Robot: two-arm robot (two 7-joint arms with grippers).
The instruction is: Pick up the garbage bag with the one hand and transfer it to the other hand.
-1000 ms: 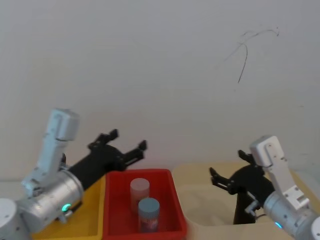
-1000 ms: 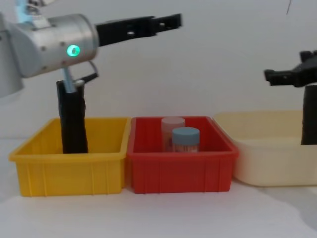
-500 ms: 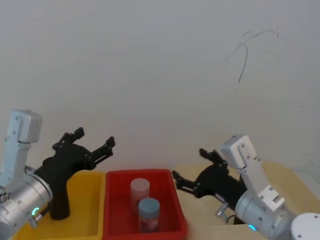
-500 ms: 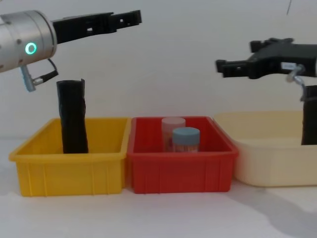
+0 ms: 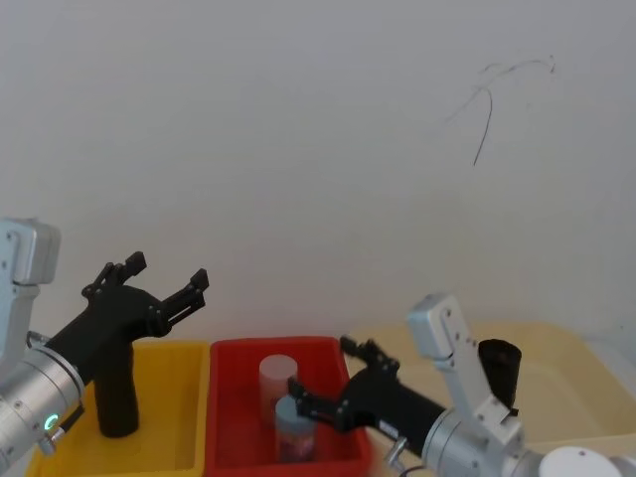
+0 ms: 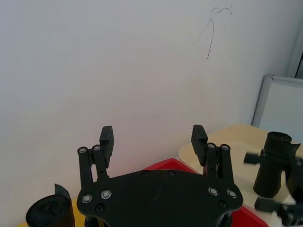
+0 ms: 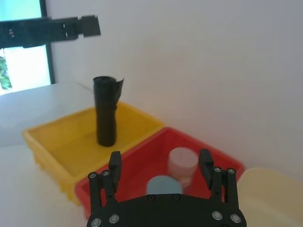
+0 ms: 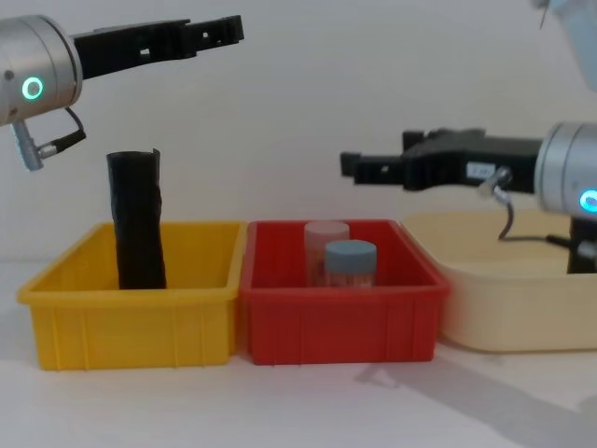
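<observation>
Yellow bin (image 8: pixel 131 313): on the robot's left, it holds your garbage bag; nothing has been lifted out of it.
Red bin (image 8: pixel 340 322): in the middle, between the yellow bin and the cream bin (image 8: pixel 504 308); the hand-over would likely happen above it.
Garbage bag (image 8: pixel 138 219): stands upright in the yellow bin, its top well above the rim, with nothing touching it. Judge the pick-up as not yet begun.
Left gripper (image 8: pixel 224 30): fingers spread and empty, held above and in front of the bag's top, well apart from it. You have the descent, the grasp and the lift to do.
Right gripper (image 8: pixel 354 170): fingers spread and empty, level over the red bin. It is moving inward.
Slim black tube (image 5: pixel 500 373): upright in the cream bin; not your target.
</observation>
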